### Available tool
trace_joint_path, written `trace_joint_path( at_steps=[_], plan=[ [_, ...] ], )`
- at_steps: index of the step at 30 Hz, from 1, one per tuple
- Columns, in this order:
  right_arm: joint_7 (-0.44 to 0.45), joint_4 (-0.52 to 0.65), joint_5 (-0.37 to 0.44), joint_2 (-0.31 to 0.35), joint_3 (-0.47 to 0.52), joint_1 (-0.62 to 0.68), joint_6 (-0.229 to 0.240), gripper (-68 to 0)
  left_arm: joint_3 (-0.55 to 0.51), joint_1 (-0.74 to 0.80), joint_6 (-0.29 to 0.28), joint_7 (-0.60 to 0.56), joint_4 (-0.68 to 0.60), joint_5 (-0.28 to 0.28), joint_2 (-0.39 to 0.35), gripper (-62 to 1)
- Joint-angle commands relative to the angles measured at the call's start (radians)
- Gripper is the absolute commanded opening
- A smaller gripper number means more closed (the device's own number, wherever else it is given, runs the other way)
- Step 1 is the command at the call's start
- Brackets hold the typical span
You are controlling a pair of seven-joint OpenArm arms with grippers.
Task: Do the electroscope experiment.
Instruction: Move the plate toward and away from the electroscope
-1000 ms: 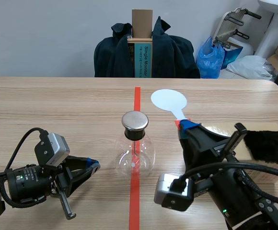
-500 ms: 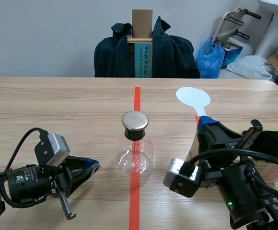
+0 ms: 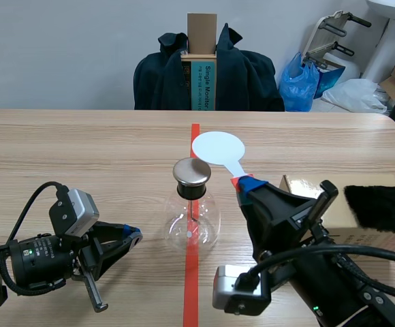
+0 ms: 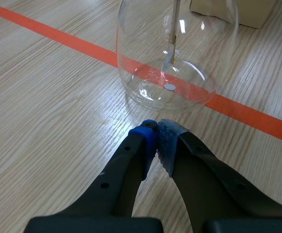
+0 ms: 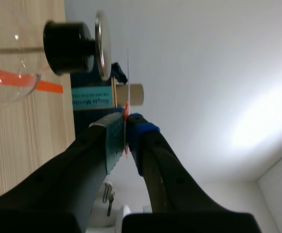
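The electroscope, a clear glass flask (image 3: 193, 221) with a black stopper and a round metal cap (image 3: 192, 172), stands on the red tape line at the table's middle. My right gripper (image 3: 246, 184) is shut on the red handle of a white round paddle (image 3: 217, 147), whose disc hangs just behind and right of the cap. In the right wrist view the paddle (image 5: 128, 73) shows edge-on, close beside the metal cap (image 5: 102, 46). My left gripper (image 3: 128, 236) rests low on the table left of the flask, shut on nothing; the flask (image 4: 175, 58) stands just ahead of its fingertips (image 4: 148, 141).
A black fur piece (image 3: 381, 208) lies on a cardboard box (image 3: 313, 197) at the right, behind my right arm. Past the table's far edge, a chair draped with a dark coat (image 3: 208, 71) holds a box. Bags and clutter (image 3: 306, 78) fill the back right.
My right arm carried the paddle off to the right, then swung it back left; the disc now sits next to the metal cap. The left arm has not moved.
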State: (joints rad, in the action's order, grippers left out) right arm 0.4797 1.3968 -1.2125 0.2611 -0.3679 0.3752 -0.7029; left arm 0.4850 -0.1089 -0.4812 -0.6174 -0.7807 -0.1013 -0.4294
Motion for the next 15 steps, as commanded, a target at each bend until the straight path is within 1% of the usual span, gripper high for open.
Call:
trace_joint_path(
  at_steps=[1,8,15],
  plan=[
    [0.023,0.013,0.007,0.011,0.010,-0.012,-0.014,-66.7,-0.003,-0.008,0.001,-0.014,-0.023,0.006,0.002,-58.0],
    [0.123,0.013,0.007,0.011,0.009,-0.012,-0.014,-66.7,-0.003,-0.008,0.001,-0.014,-0.023,0.006,0.002,-58.0],
    [0.148,0.013,0.007,0.011,0.009,-0.012,-0.014,-66.7,-0.003,-0.008,0.001,-0.014,-0.023,0.006,0.002,-58.0]
  ],
)
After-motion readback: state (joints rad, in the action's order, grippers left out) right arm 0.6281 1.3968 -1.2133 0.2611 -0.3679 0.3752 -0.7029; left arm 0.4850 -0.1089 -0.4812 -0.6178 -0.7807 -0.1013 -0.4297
